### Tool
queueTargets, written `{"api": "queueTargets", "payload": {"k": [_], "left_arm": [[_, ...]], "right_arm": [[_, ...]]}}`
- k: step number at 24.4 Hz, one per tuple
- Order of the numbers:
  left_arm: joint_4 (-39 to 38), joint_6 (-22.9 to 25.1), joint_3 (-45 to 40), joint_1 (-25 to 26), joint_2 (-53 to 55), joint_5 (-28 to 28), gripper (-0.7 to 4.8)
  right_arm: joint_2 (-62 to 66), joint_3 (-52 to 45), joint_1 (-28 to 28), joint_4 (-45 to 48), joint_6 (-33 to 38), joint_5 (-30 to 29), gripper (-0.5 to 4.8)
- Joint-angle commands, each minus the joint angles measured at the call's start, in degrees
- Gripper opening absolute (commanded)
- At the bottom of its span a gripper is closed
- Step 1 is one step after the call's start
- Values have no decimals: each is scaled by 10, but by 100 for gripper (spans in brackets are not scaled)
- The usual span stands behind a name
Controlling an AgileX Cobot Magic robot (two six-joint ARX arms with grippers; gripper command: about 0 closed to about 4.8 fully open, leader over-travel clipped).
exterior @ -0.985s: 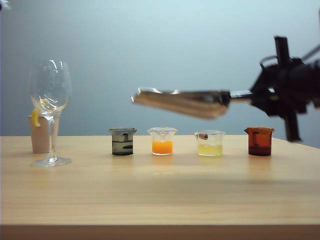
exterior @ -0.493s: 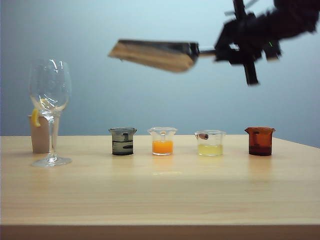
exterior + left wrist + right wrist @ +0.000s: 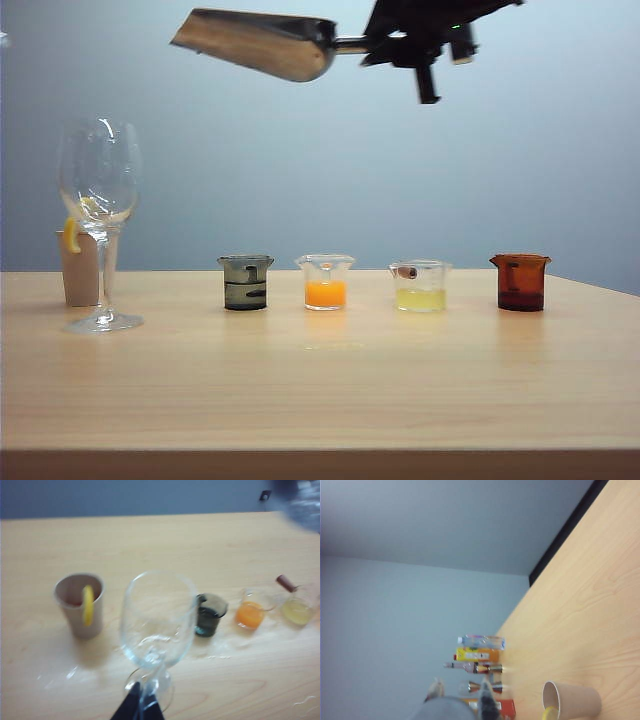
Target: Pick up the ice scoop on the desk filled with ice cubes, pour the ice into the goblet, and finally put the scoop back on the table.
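The ice scoop hangs high above the table, near the top edge of the exterior view, its long trough roughly level with the open mouth toward the goblet, which stands well below and off to the side. The right end effector is clamped on the scoop's rod handle; its black body is partly cut off by the frame's top edge. Whether any ice cubes lie in the trough cannot be made out from this low angle. In the right wrist view the scoop shows only as a blurred grey shape at the edge of the frame. The left end effector appears in the left wrist view only as dark tips at the picture's edge, just by the goblet's foot; its jaws stand together. Behind the goblet stands a beige cup with a yellow slice on its rim. Along the table runs a row of small beakers: a dark one, an orange one, a pale yellow one and a brown one. Bottles and boxes stand far off in the right wrist view; their labels are too blurred to read.
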Motion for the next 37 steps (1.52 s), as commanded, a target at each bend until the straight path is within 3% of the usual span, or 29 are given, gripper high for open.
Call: {"api": "queueTargets", "payload": {"k": [1, 5, 11, 14, 23, 37], "left_arm": [[2, 0, 24, -10, 24, -24, -5], [-22, 0, 50, -14, 48, -21, -5], [-22, 3, 50, -37, 60, -34, -5], [-33, 31, 50, -49, 67, -51, -5], [-51, 41, 50, -54, 68, -82, -5], [-50, 40, 50, -56, 68, -82, -5]], "right_arm": [[56, 89, 11, -22, 6, -20, -9], [151, 227, 28, -82, 7, -15, -9], [236, 348, 45, -119, 5, -5, -9], [264, 384, 54, -135, -23, -16, -9], [267, 385, 57, -158, -105, -30, -9], [267, 411, 55, -156, -129, -26, -9]]}}
